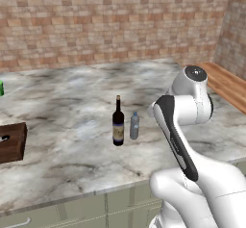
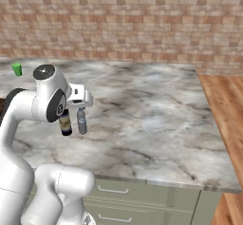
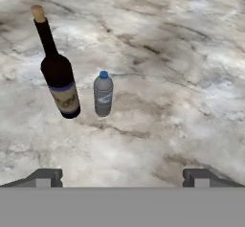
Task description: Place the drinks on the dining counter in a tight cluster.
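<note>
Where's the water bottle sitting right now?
The water bottle stands upright on the marble counter, close beside the wine bottle on its right in the left base view, toward the counter's near edge, in front of the arm.

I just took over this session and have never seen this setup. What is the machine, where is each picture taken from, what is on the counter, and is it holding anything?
It is a white robot arm on a drivable base. Two pictures come from cameras on the base, behind the arm to its left and right; the third looks along the gripper, whose jaws stand open and hold nothing. On the marble dining counter a wine bottle and a water bottle stand upright, close together. A green cup sits far back, and a dark wooden box is at the left edge of the left base view.
</note>
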